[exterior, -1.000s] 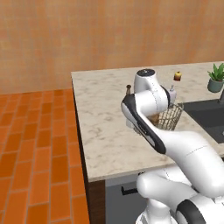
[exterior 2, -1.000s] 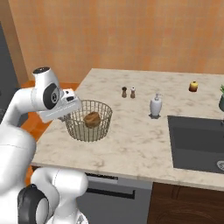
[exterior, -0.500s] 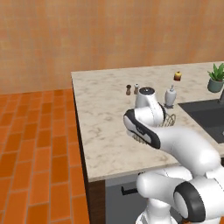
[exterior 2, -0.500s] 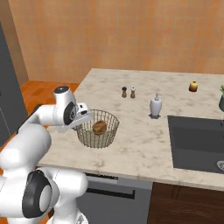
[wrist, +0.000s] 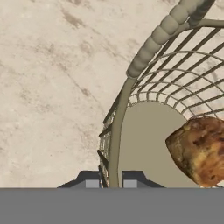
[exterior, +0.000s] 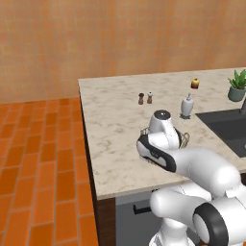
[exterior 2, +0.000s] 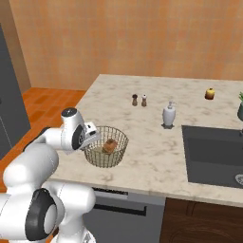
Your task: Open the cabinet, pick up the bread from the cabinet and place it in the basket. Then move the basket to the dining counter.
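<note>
Gripping the rim of the basket, the hand had its two dark fingertips closed on the wire wall, one on each side of it, as the hand view showed. The basket itself sat on the table, the broad pale beige veined stone top, near its front edge and toward its left end in the right base view. The bread, a small brown lump, lay inside the basket on the pale bottom, a little off-centre and away from the gripped part of the rim; in the hand view the bread showed to the right of the wall held by the fingers, mottled brown and tan.

In the left base view the basket was mostly hidden behind the white arm, with just a piece of its wire rim showing beside the wrist.

Farther back on the table from the basket stood two small shakers, one dark and one pale, just beside each other. To the right of the basket and farther back stood a white soap dispenser, upright, next to the dark sink set into the table. Well beyond the dispenser, near the table's far edge, was a small yellow jar. A potted plant stood at the far right of the table in the left base view. Left of the table the floor was orange brick tile.
</note>
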